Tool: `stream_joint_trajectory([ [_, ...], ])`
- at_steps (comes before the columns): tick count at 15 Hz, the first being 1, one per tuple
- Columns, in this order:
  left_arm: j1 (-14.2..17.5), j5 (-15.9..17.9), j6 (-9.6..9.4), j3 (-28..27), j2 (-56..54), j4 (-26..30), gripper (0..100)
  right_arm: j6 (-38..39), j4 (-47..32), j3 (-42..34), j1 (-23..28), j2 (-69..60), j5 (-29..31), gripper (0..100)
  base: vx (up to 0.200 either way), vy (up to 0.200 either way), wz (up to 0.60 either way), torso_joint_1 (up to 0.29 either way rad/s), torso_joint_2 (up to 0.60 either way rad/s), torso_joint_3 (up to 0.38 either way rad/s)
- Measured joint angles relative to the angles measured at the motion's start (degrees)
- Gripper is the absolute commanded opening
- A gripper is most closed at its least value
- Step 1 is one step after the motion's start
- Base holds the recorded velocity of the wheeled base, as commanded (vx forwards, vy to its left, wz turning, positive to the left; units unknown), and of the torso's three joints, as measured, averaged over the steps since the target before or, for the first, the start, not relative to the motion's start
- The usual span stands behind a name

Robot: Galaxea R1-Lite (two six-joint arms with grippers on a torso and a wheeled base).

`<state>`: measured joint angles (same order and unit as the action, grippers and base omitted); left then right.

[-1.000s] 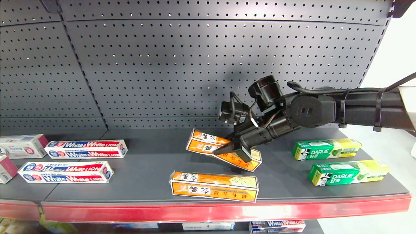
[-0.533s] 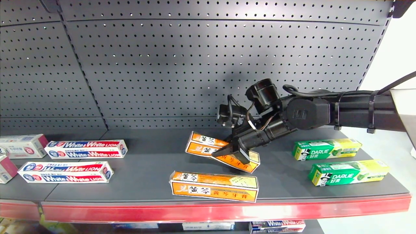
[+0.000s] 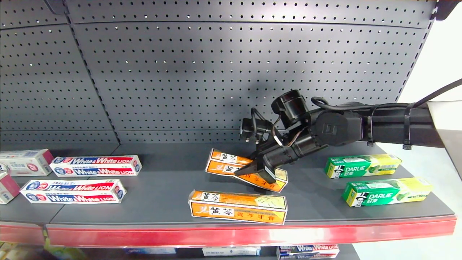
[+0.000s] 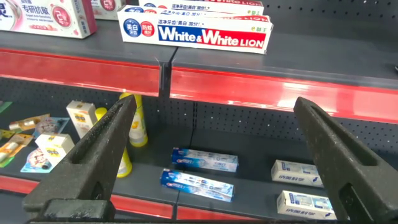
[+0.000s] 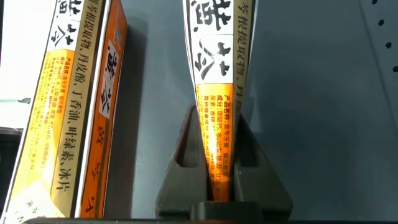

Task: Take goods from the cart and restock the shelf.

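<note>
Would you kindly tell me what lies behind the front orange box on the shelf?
Behind the front orange box is a second orange box, clamped in the right gripper. The gripper covers its middle, and whether it rests flat on the shelf cannot be seen.

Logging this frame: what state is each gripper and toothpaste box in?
right gripper, shut on held orange box
held orange box, gripped, angled over the shelf
left gripper, open, empty
front orange box, lying flat on shelf
green boxes, lying flat on shelf
</note>
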<state>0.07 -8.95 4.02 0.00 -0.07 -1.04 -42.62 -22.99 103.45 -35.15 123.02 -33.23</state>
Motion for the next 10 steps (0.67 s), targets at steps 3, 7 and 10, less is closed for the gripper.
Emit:
stream_joint_trajectory([
  [3, 0.0, 0.0, -0.01, 0.0, 0.0, 0.0, 100, -0.1, 0.1, -0.1, 0.0, 0.2, 0.0, 0, 0.000, 0.000, 0.00, 0.000, 0.00, 0.000],
  [7, 0.0, 0.0, -0.01, 0.0, 0.0, 0.0, 100, -0.4, 0.0, -0.1, 0.0, 0.2, 0.0, 0, 0.000, 0.000, 0.00, 0.000, 0.00, 0.000],
  [10, 0.0, 0.0, 0.00, 0.0, 0.0, 0.0, 100, -0.5, 0.0, -0.1, 0.0, 0.3, 0.0, 0, 0.000, 0.000, 0.00, 0.000, 0.00, 0.000],
])
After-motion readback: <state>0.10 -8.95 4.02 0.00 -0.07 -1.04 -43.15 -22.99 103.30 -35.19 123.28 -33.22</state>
